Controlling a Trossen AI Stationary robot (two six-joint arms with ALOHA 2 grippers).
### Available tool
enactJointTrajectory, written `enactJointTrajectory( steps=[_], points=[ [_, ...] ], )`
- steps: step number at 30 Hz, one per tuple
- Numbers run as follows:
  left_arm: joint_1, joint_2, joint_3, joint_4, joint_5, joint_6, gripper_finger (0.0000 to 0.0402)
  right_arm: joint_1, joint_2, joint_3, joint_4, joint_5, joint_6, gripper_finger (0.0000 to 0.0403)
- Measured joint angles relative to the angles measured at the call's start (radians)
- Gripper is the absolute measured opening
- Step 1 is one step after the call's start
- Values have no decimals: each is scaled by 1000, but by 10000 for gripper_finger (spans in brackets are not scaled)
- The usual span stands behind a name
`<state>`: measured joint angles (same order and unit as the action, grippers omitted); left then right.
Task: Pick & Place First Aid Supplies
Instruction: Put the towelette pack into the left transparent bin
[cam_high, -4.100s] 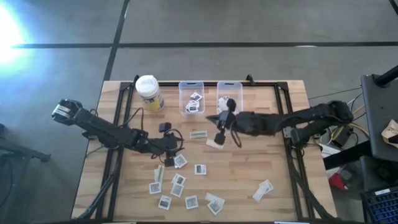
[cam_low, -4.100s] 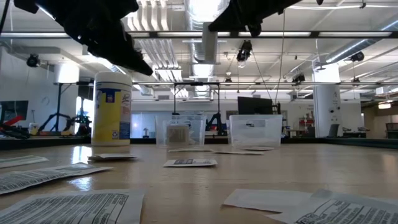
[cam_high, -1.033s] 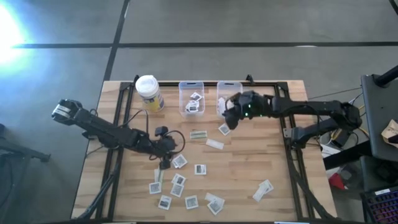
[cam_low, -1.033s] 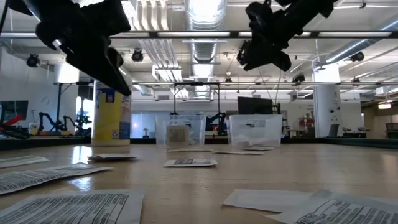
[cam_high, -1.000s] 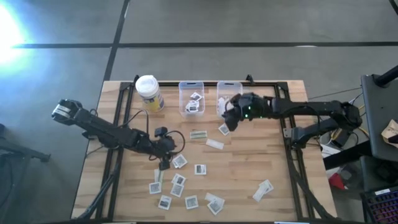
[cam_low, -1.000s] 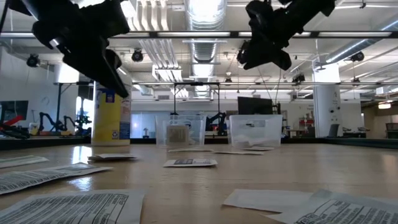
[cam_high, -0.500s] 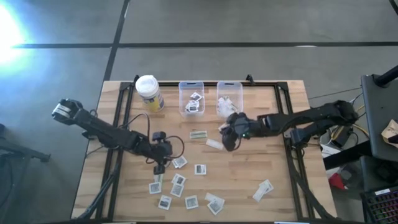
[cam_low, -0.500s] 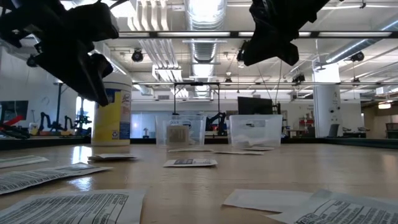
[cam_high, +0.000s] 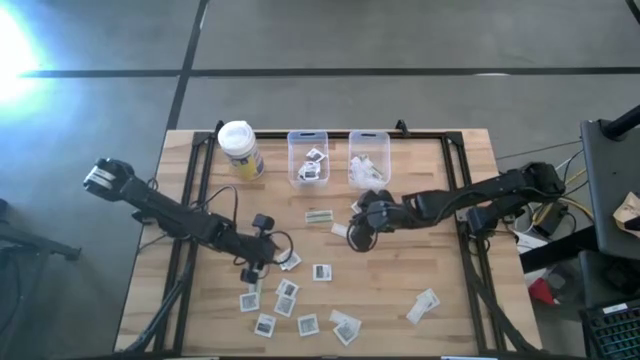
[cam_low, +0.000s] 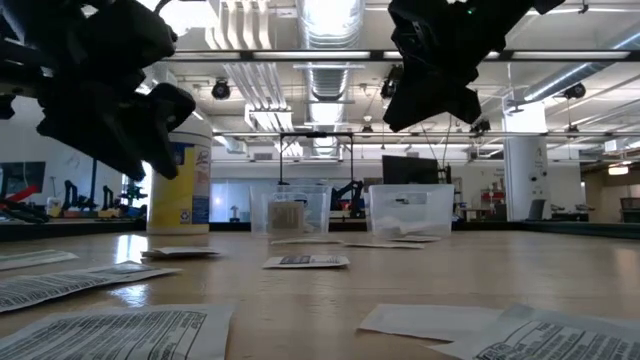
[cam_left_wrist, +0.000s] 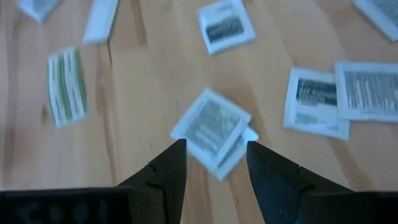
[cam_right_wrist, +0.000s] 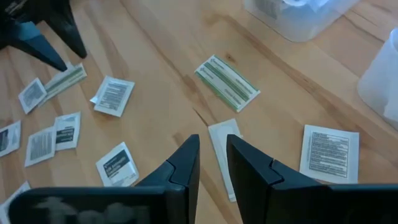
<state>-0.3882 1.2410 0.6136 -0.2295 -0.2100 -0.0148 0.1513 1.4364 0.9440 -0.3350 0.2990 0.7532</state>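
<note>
High view: the right gripper (cam_high: 358, 238) has been brought down from the right clear bin (cam_high: 368, 158) at upper centre to a narrow white strip packet (cam_high: 342, 231) near mid-frame. This suggests one drop-off is done and the next pick is beginning. The left gripper (cam_high: 249, 274) has been shifted lower left, over the packets (cam_high: 288, 295) scattered at lower centre. A yellow container (cam_high: 240, 149) stands upper left of the bins, clear of both arms.

Low view: both arms are seen as dark shapes hanging above the wooden table (cam_low: 440, 270); nothing is seen carried between their fingers.

Left wrist view: the left fingers are spread apart and empty, with a square printed packet (cam_left_wrist: 211, 127) lying overlapped on another just ahead of them at centre. The overlap may hinder a clean single pick.

Right wrist view: the right fingers are parted narrowly and empty, the white strip (cam_right_wrist: 222, 157) showing between them. A green-striped strip (cam_right_wrist: 227, 83) lies just beyond, upper centre.
</note>
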Motion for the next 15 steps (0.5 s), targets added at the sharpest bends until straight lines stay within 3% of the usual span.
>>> enactJointTrajectory(
  steps=[6,15],
  points=[
    [0,65,1,103,1,70,161,-1,-1,0,14,0,-1,75],
    [0,177,1,94,3,112,161,0,-1,0,18,0,-4,63]
  ],
)
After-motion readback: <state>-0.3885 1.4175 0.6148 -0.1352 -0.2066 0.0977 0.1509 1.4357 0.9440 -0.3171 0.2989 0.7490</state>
